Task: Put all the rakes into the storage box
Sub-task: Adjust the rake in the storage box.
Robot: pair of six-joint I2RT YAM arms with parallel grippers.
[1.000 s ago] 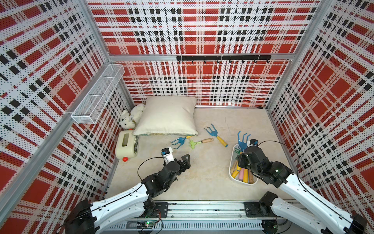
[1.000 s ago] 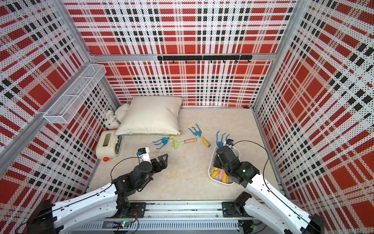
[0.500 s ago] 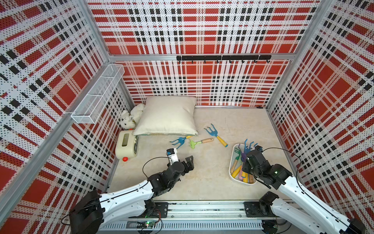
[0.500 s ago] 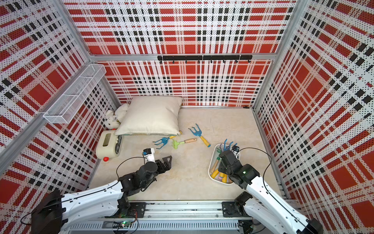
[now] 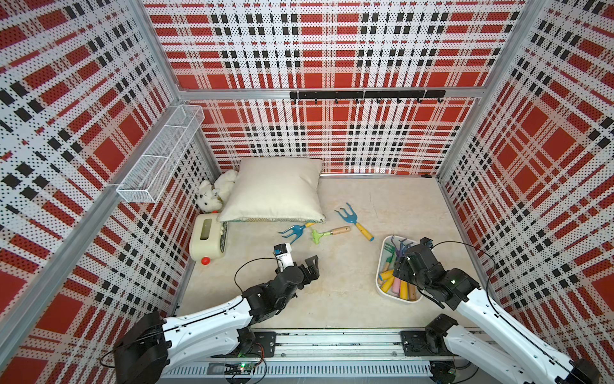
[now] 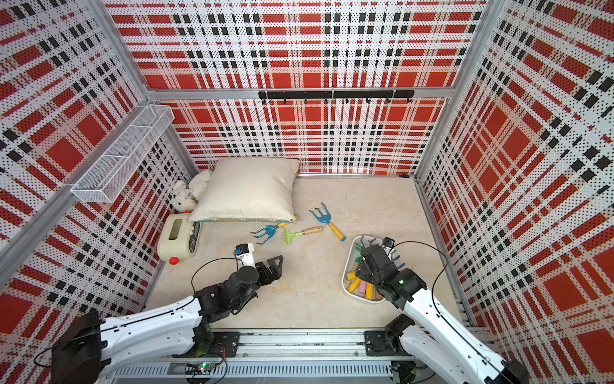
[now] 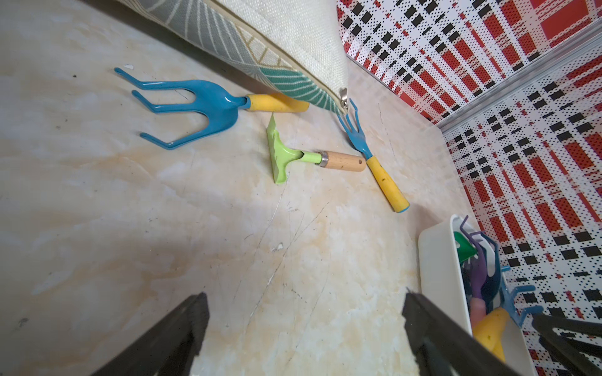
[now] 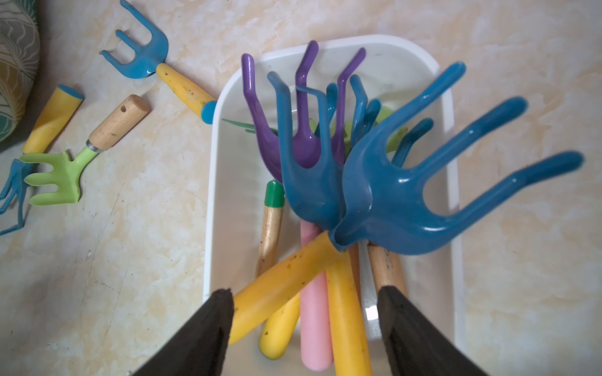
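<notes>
1 rake tops storage box; cream box perhaps lettered.

The walls are showing red, black and white plaid; the box is showing white, the rake blue and yellow, the pillow cream, the floor marbled beige.

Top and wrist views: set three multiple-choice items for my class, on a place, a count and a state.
1. The storage box lies: A under the right gripper; B beside the pillow; C in the wire basket.
2. Rakes lying outside the box: A one; B three; C five.
3. The left gripper is: A shut on a rake; B shut, empty; C open, empty.
1 A: the right wrist view looks down into it.
2 B: two blue rakes and one green rake lie loose.
3 C: fingers apart over bare floor.
</notes>
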